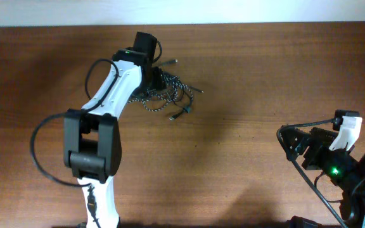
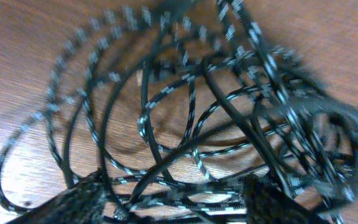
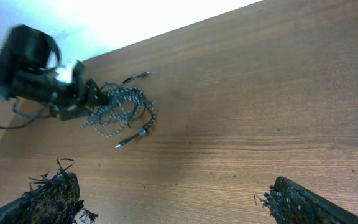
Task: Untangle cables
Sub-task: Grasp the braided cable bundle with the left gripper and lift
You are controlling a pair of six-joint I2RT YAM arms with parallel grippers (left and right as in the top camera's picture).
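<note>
Overhead: cables (image 1: 168, 96) apparently near table edge (image 1: 246, 25).

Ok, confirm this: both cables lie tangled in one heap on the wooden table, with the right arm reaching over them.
Wrong arm: the overhead view shows the left arm reaching over the cables, while the right arm sits well apart near the right edge of the table. The rest stands.
</note>
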